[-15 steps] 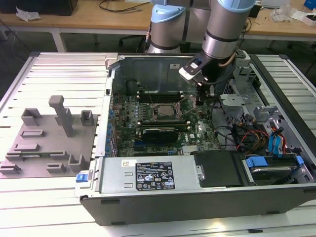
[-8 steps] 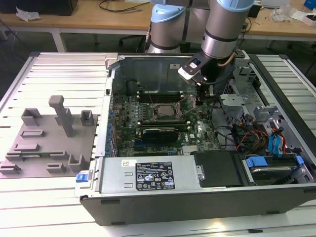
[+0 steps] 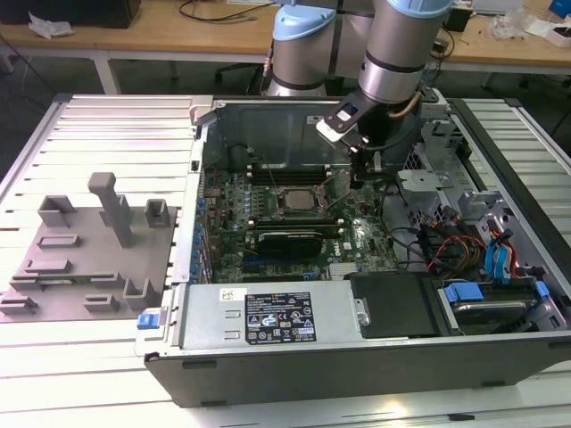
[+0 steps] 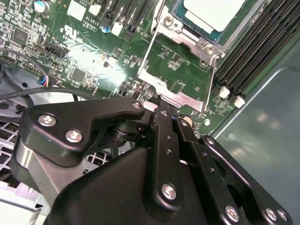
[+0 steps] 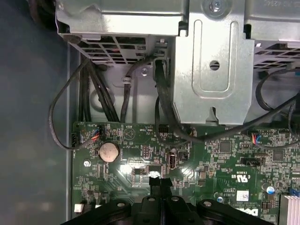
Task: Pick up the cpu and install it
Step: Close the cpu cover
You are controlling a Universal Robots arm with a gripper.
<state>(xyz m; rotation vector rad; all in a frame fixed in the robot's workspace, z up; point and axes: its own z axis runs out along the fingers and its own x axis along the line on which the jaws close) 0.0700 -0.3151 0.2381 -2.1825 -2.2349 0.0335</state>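
The computer case (image 3: 357,370) lay open on the slatted bench, its green motherboard (image 3: 361,234) facing up. In the exterior view the cpu (image 3: 295,200) sat flat in the socket near the middle of the board, its silver-grey top showing. In the second wrist view its pale lid (image 4: 211,11) lay within the socket's walls, with the hinged metal frame (image 4: 176,96) swung up and open beside it and not over the chip.

The gripper (image 3: 359,178) hung over the board at about three o'clock from the socket in the exterior view, close to it but apart from the cpu. Its black fingers (image 5: 159,182) were drawn together in the first wrist view, tip against tip. In the second wrist view the tips reached just beside the free edge of the open frame — whether they touched it could not be told.

A coin battery (image 5: 108,152) sat on the board near the tips, and black cables (image 5: 164,112) ran up to a bare steel bracket (image 5: 211,70). At nine o'clock from the case in the exterior view lay the grey fixture plate (image 3: 80,263) with its upright blocks, well apart from the arm. The labelled power supply (image 3: 268,316) filled the case's six o'clock edge.
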